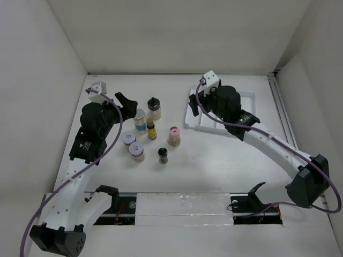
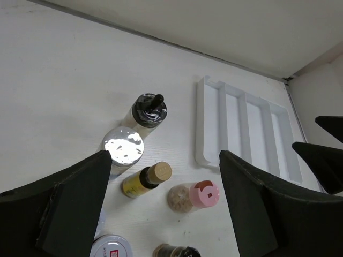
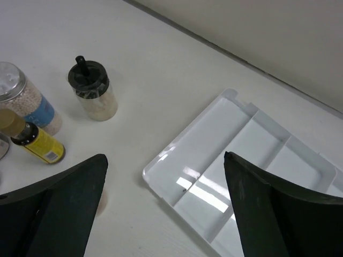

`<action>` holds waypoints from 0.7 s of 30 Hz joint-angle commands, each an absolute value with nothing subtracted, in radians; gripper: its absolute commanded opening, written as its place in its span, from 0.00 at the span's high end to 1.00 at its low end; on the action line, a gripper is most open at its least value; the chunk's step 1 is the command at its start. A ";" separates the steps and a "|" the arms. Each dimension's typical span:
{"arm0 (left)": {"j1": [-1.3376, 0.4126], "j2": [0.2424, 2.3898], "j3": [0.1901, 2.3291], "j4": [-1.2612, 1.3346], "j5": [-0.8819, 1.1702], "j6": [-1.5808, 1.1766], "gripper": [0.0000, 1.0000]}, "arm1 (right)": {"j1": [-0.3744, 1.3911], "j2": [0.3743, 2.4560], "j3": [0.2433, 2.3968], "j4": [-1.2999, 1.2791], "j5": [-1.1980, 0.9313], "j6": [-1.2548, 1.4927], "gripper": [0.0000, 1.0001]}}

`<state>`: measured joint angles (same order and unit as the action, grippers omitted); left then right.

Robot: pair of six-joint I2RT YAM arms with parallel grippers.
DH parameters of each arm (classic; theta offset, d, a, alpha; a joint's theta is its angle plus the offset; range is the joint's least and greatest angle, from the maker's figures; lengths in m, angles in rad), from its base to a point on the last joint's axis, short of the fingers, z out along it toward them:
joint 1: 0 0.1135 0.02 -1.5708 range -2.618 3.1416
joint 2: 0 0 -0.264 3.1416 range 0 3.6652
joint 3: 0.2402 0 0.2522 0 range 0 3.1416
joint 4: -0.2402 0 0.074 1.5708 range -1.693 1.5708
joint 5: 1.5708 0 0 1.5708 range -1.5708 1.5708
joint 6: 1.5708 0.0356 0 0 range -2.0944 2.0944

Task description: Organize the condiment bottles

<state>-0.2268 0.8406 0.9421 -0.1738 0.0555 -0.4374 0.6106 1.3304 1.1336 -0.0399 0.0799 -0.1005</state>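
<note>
Seven condiment bottles stand left of centre: a black-lidded jar (image 1: 154, 108), a silver-lidded jar (image 1: 140, 120), a dark bottle with a yellow label (image 1: 151, 130), a pink-lidded jar (image 1: 173, 136), two white-lidded jars with red marks (image 1: 128, 138) (image 1: 136, 150) and a small dark jar (image 1: 163, 155). My left gripper (image 1: 125, 103) is open and empty, above and to the left of them. Its wrist view shows the yellow-label bottle (image 2: 146, 179) and pink-lidded jar (image 2: 195, 195) between the fingers. My right gripper (image 1: 192, 104) is open and empty over the tray's left edge.
A white ridged tray (image 1: 249, 99) with long compartments lies at the back right, partly under my right arm; its empty compartments show in the right wrist view (image 3: 241, 155). White walls enclose the table on the left, back and right.
</note>
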 commanded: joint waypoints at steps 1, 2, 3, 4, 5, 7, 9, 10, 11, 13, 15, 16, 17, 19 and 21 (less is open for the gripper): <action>-0.204 0.786 0.933 -0.091 0.086 -0.411 0.22 | 0.626 1.370 1.204 0.015 0.098 -0.116 0.06; -0.204 0.785 0.922 -0.091 0.075 -0.411 0.19 | 0.626 1.370 1.204 0.024 0.098 -0.117 0.12; -0.204 0.775 0.922 -0.091 0.063 -0.411 0.18 | 0.626 1.387 1.216 0.034 0.083 -0.117 0.17; -0.204 0.775 0.908 -0.091 0.063 -0.411 0.18 | 0.626 1.406 1.216 0.044 0.083 -0.117 0.29; -0.204 0.775 0.908 -0.091 0.063 -0.411 0.18 | 0.635 1.417 1.233 0.054 0.066 -0.117 0.36; -0.204 0.775 0.897 -0.091 0.063 -0.402 0.18 | 0.635 1.428 1.252 0.054 0.055 -0.117 0.63; -0.204 0.775 0.897 -0.091 0.054 -0.402 0.20 | 0.635 1.440 1.252 0.054 0.055 -0.117 0.85; -0.204 0.775 0.897 -0.091 0.045 -0.402 0.21 | 0.635 1.454 1.252 0.054 0.042 -0.117 0.92; -0.204 0.775 0.897 -0.091 0.044 -0.402 0.23 | 0.635 1.474 1.261 0.063 0.041 -0.117 1.00; -0.204 0.761 0.887 -0.091 0.044 -0.402 0.29 | 0.644 1.483 1.270 0.063 0.041 -0.117 1.00; -0.204 0.761 0.887 -0.091 0.044 -0.402 0.43 | 0.644 1.496 1.270 0.063 0.041 -0.117 1.00; -0.204 0.761 0.887 -0.091 0.044 -0.402 0.49 | 0.644 1.505 1.270 0.063 0.041 -0.117 1.00; -0.204 0.761 0.887 -0.091 0.055 -0.402 0.79 | 0.632 1.519 1.287 0.054 0.041 -0.117 0.99; -0.204 0.750 0.887 -0.080 0.055 -0.402 0.92 | 0.620 1.575 1.311 0.014 0.031 -0.129 0.86; -0.204 0.750 0.887 -0.080 0.055 -0.402 0.92 | 0.598 1.611 1.322 0.014 -0.012 -0.129 0.48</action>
<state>-0.2073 0.7734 0.8917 -0.1307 0.0494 -0.4088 0.6228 1.5681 1.2713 0.0055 0.0387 -0.1158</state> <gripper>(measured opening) 0.088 0.417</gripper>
